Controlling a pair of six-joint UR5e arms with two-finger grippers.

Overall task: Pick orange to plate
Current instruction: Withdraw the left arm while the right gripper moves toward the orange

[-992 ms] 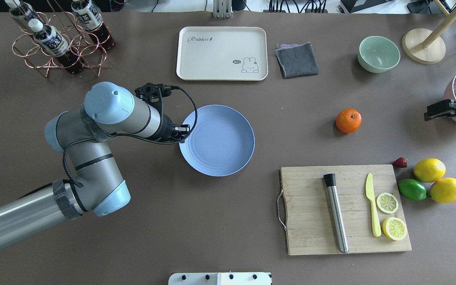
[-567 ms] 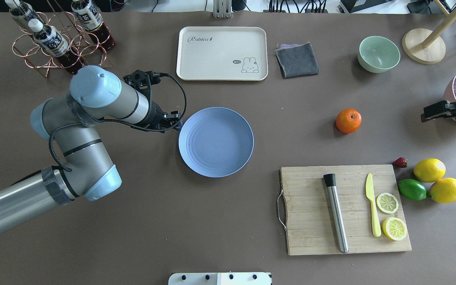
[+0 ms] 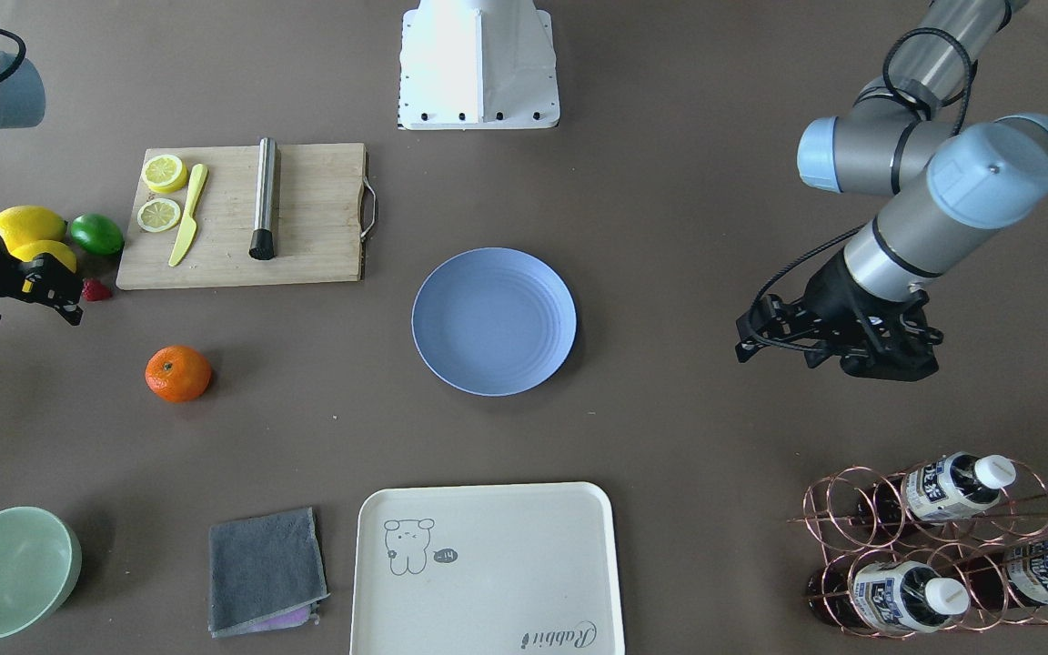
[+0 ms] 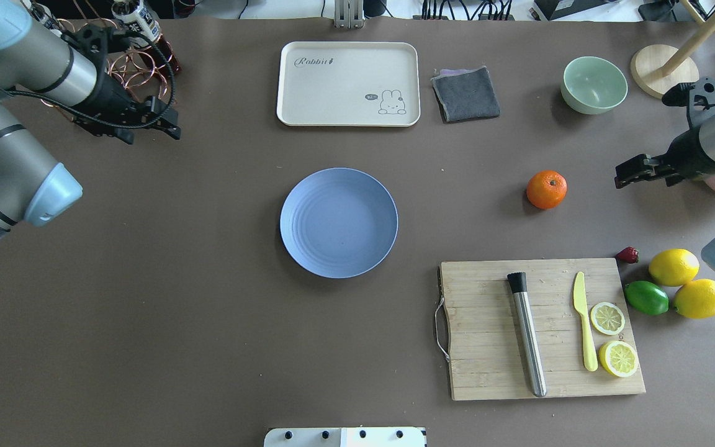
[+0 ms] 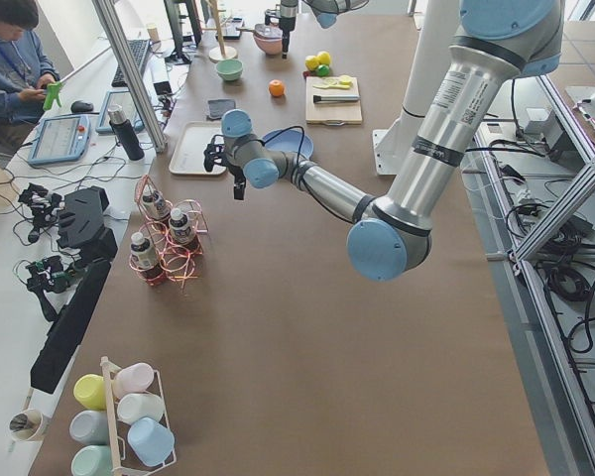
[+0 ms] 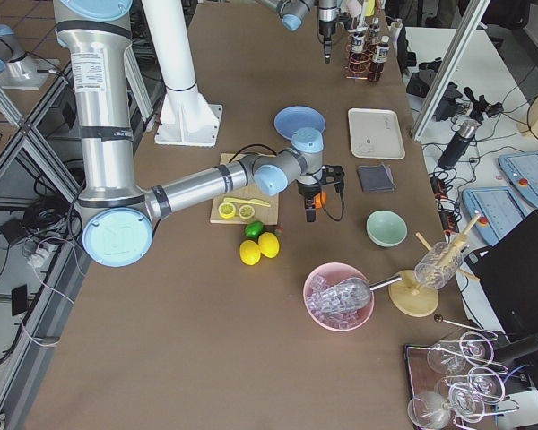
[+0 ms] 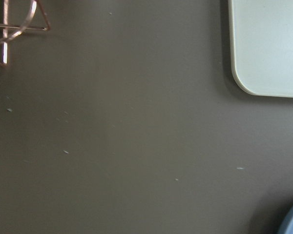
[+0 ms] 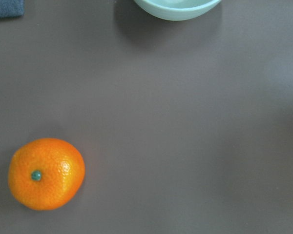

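Left claw (image 4: 168,129) quit plate (image 4: 339,222); right claw (image 4: 622,179) neared orange (image 4: 546,189). Both empty, fully open. Needed centering above orange first.

Your work surface is a long table (image 4: 208,347) covered in matte brown, evenly lit, so shadows fall soft and short. Along one long side runs a white desk (image 5: 5,248) carrying a tablet (image 5: 58,139) and a keyboard (image 5: 134,58), with aluminium frame posts (image 5: 129,74) rising at the table's edge. On the opposite side you have grey floor (image 5: 575,416) strewn with loose cables (image 5: 575,283).
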